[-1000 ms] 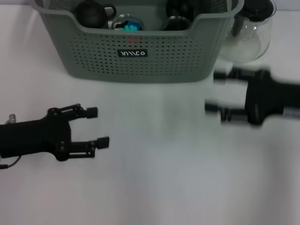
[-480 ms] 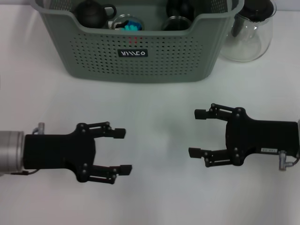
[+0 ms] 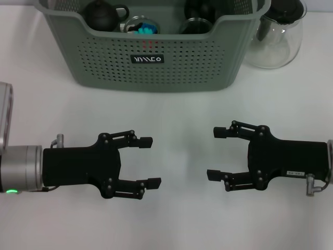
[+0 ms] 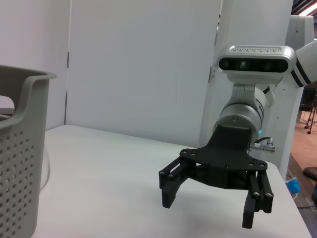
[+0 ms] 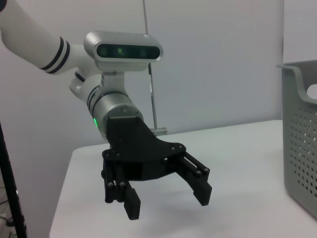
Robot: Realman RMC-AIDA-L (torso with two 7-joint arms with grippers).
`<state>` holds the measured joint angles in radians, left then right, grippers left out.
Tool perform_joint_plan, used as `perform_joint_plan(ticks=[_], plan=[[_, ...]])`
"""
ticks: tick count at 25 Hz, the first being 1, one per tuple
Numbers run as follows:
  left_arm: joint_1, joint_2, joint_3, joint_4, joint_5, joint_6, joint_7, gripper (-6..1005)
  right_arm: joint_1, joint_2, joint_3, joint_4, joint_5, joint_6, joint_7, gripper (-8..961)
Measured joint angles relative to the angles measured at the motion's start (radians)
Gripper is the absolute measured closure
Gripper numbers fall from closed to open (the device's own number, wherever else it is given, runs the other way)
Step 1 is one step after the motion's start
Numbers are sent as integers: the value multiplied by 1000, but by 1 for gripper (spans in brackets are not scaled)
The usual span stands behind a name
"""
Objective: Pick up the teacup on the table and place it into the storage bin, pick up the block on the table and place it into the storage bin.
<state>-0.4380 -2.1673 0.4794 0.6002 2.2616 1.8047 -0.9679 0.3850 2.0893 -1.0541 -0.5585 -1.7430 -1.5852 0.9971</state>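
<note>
Head view: the bin [image 3: 151,62] stands at the table's [image 3: 177,224] far edge, a jug [image 3: 278,39] beside it. The left gripper [image 3: 148,161] has moved further inward since half a second ago; the right gripper [image 3: 216,153] has moved inward too. Both are spread, empty, facing each other.

Left wrist view: the right gripper [image 4: 215,208] hangs spread near the bin [image 4: 20,158].

Right wrist view: the left gripper [image 5: 166,196] hangs spread near the bin [image 5: 302,144].
</note>
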Motion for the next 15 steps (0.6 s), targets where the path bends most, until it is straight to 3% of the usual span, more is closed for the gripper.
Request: perform_joint_plan(ticks=[9,15], plan=[[-1,0,-1,-10,-27,31,52,145,-16,-3,97,2,-3,-92,-1,8],[-5,4,-2,-8,-51,73,53,145,-17,-8,110,3,-8,-123,-1,8]])
